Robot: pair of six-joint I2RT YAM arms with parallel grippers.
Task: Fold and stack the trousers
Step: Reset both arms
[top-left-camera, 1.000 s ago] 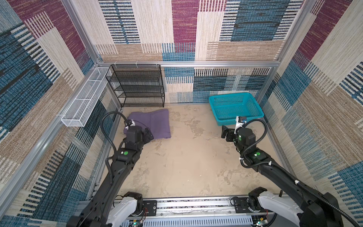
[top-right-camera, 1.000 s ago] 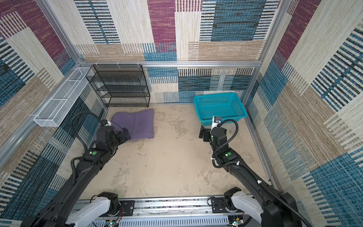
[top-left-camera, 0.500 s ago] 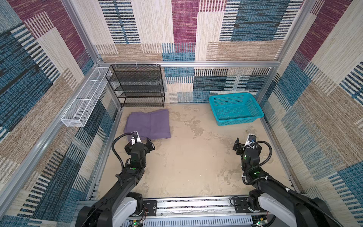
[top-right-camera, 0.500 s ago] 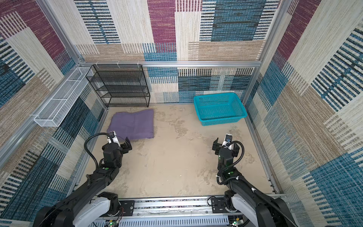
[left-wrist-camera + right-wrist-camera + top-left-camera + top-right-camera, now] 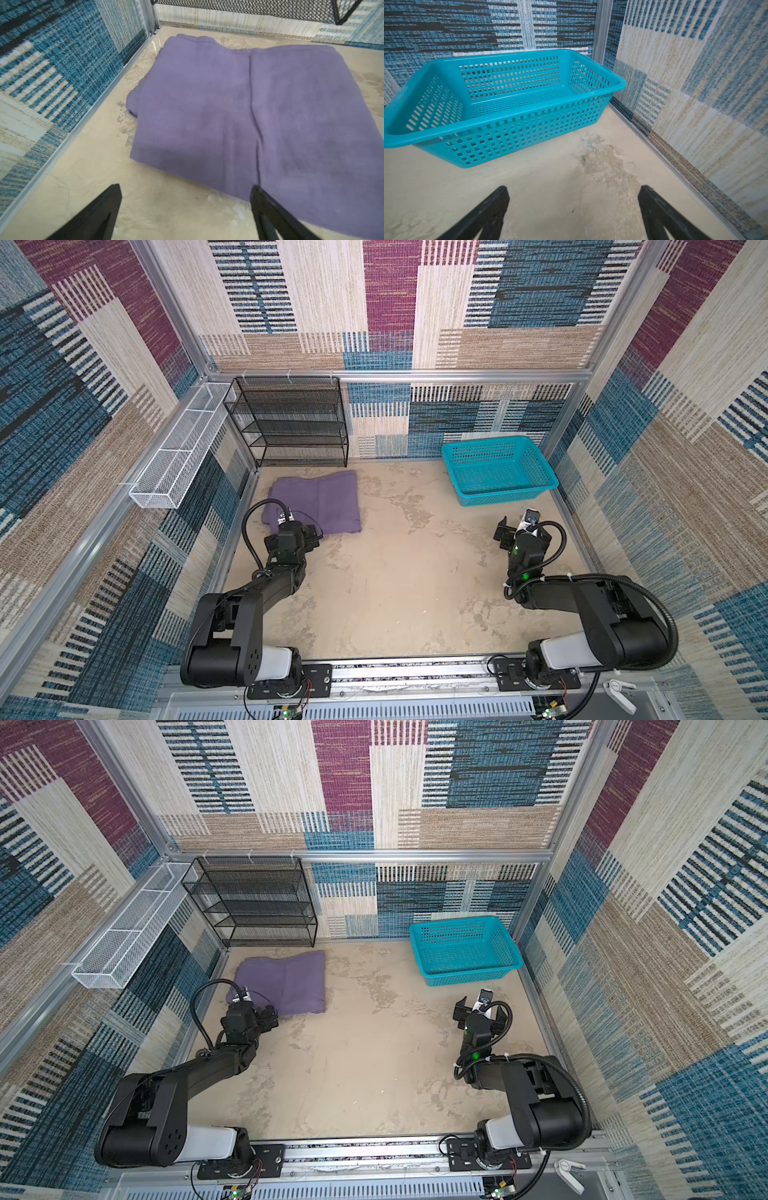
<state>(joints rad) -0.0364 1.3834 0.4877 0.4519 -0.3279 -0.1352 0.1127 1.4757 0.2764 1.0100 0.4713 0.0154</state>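
The trousers lie folded into a flat purple rectangle at the far left of the table, in front of the black shelf. My left gripper hovers just before their near edge, open and empty. In the left wrist view the trousers fill the middle, and the left gripper has one fingertip over the cloth's near edge. My right gripper stands open and empty over bare table at the right, short of the basket.
A teal plastic basket stands empty at the far right. A black mesh shelf stands against the back wall. A white wire tray hangs on the left wall. Patterned walls close in the table.
Both arms have drawn back and folded low towards the near rail. Both grippers stay open. The trousers have not moved.
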